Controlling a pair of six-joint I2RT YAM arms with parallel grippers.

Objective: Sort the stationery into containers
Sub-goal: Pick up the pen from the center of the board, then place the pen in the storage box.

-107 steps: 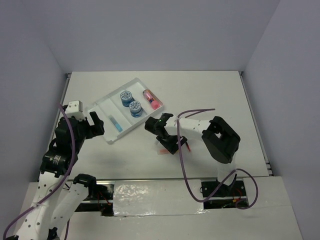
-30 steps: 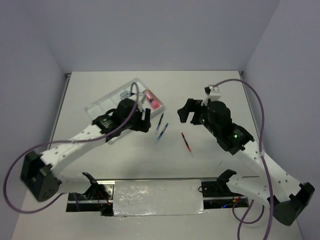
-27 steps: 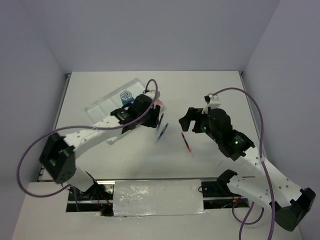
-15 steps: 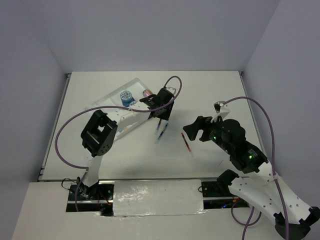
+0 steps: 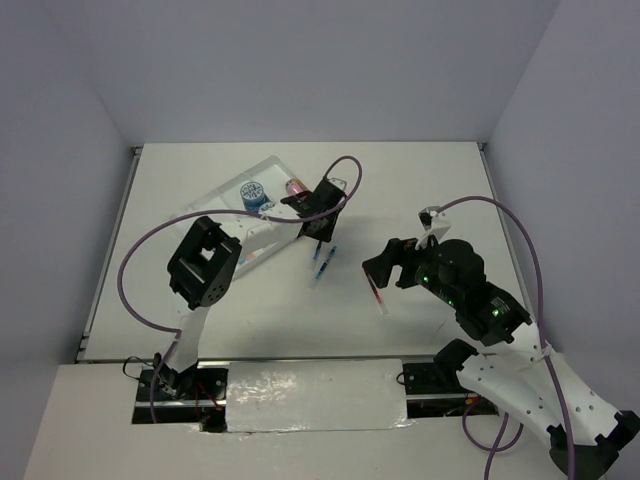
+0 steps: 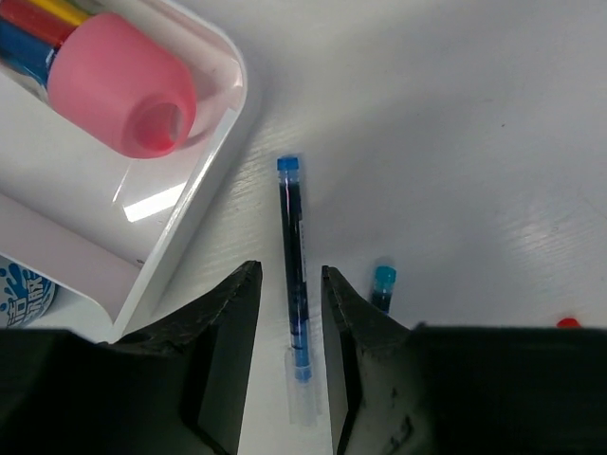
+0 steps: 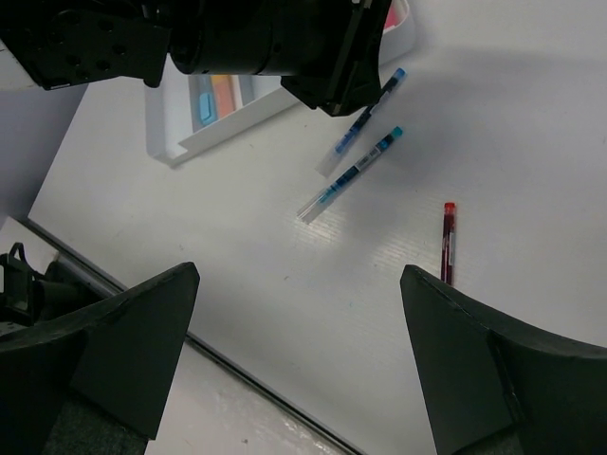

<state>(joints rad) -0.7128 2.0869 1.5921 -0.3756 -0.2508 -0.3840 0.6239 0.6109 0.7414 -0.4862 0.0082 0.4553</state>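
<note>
A thin blue pen point(image 6: 294, 265) lies on the table just off the white tray's corner point(image 6: 204, 190). My left gripper point(image 6: 290, 284) straddles it with narrowed jaws, and a slim gap shows on each side. A second blue pen point(image 6: 382, 284) lies to its right. The pink tube point(image 6: 123, 85) rests in the tray's end compartment, and a blue tub point(image 5: 253, 192) sits further in. Light-blue point(image 7: 201, 102) and orange point(image 7: 224, 93) markers lie in another compartment. My right gripper point(image 7: 299, 270) hangs wide open above the table, with the red pen point(image 7: 447, 242) near its right finger.
The left arm's purple cable point(image 5: 345, 170) loops over the tray's point(image 5: 200, 210) far end. Both blue pens point(image 7: 365, 118) lie close together, almost parallel. A black rail point(image 7: 237, 374) marks the table's near edge.
My left arm has stretched out past the tray to the blue pen, and its jaws have narrowed around it. The right gripper has risen higher, over the red pen.
</note>
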